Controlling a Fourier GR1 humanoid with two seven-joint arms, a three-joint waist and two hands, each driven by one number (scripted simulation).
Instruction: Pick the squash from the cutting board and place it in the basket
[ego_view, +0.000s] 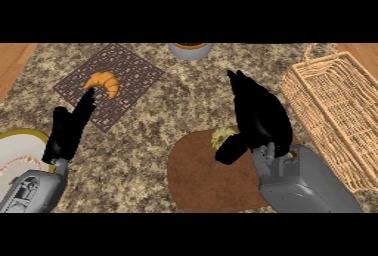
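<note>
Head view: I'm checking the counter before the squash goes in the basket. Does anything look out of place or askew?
Nothing stands out. The squash lies on the cutting board beside the right hand, the croissant sits on its mat, and the basket looks intact.

A kitchen: speckled granite counter (184, 95) with a cutting board (203, 175), croissant (105, 82) and wicker basket (336, 110).

Single head view, looking steeply down on the counter (192, 100) from above and behind the arms, both forearms entering from the lower edge. Close enough to crop the basket (332, 110) right of the right hand (258, 117) and the plate (18, 150) left of the left hand (70, 130). Facing away from the body, toward a cup (190, 50) beyond the fingers
</note>
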